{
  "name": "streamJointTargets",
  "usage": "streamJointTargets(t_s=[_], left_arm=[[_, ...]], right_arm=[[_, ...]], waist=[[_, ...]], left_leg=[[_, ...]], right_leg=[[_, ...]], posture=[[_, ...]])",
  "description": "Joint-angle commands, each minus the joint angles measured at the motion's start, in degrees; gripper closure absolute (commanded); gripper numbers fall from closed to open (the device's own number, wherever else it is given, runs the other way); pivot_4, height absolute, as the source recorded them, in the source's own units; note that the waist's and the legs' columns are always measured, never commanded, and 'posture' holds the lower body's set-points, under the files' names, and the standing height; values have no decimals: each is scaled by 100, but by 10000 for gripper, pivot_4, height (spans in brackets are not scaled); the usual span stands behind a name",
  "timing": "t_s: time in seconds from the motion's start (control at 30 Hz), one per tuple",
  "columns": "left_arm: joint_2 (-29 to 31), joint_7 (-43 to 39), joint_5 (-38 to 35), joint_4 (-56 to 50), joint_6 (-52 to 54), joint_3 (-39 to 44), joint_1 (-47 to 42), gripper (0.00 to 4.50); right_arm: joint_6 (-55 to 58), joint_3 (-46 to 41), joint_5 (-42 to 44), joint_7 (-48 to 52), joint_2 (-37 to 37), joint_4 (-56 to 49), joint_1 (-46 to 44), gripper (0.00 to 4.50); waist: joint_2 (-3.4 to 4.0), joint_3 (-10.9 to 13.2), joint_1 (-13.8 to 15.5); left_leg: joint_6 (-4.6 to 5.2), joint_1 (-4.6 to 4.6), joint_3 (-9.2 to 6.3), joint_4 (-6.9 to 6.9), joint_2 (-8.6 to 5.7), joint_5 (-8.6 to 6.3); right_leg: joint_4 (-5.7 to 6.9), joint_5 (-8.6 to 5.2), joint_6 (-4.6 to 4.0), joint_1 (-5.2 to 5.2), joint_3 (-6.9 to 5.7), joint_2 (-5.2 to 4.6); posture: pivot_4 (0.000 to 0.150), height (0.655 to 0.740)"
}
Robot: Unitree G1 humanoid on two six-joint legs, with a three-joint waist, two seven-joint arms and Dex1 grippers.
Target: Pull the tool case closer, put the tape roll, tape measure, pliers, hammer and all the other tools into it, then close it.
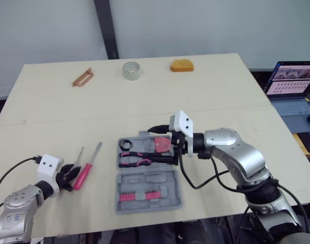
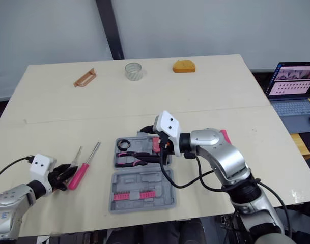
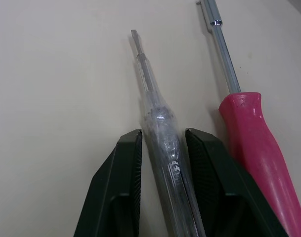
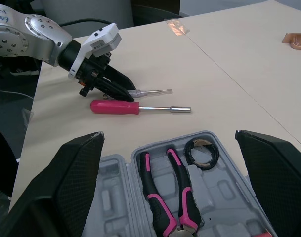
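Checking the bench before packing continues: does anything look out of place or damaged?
Nothing looks damaged or spilled. A clear glass, a slice of bread and a brown item lie at the table's far edge, well away from the open tool case.

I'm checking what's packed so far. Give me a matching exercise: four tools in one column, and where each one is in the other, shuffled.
Tools:
1 pliers
2 pink-handled screwdriver
3 clear-handled screwdriver
4 red tape measure

Places:
A between the left pincer's open fingers
B in the open tool case
C loose on the table beside the left pincer

Pairs: 1-B, 2-C, 3-A, 4-B
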Motion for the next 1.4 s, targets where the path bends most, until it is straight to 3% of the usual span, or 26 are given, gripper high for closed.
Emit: streamJointTargets(t_s=[0.03, 0.6, 0.73, 0.77, 1.0, 1.17, 1.4], left_arm=[[-7, 23, 112, 165, 31, -117, 86, 29763], [48, 47, 284, 372, -24, -269, 52, 29763], [33, 64, 304, 433, -72, -288, 44, 42629], [32, 76, 307, 447, -77, -290, 38, 44109], [94, 86, 371, 601, -249, -288, -15, 44015], [609, -323, 168, 452, -239, -45, -263, 44015], [2037, -1657, -250, -272, 162, 3, -879, 44015]], right_arm=[[-15, 10, 81, 138, -49, -168, -109, 0], [-16, 118, 82, 340, -262, -215, -104, 0], [-16, 120, 76, 353, -271, -207, -112, 0], [-13, 120, 76, 357, -273, -202, -120, 0], [-31, 11, 169, 401, -274, -194, -151, 0], [-96, -158, 331, 545, -345, -199, -195, 0], [-223, -444, 529, 934, -727, -237, -54, 0]], waist=[[0, 0, 2], [9, -4, 14], [11, -5, 12], [13, -5, 13], [20, -9, 14], [21, -9, -2], [-14, 8, 3]], left_leg=[[0, 0, 0, 0, 0, 0], [0, 6, 0, 0, 0, 0], [0, 7, 0, 0, 0, 0], [0, 7, 0, 0, 0, 0], [0, 7, 0, 0, 0, 0], [0, 6, 0, 0, 1, 0], [0, -11, 2, -4, 1, 0]], right_leg=[[0, 0, 0, 0, 0, 0], [1, 0, 0, 4, 1, -1], [1, 0, 0, 4, 1, -1], [1, 0, 0, 4, 1, -1], [1, 0, 0, 4, 1, -1], [1, 0, -1, 3, 1, 1], [-7, 0, 0, -7, -2, 0]], posture=[[1500, 7400], [1500, 7400], [1500, 7400], [1500, 7400], [1500, 7400], [1500, 7400], [1500, 7400]])
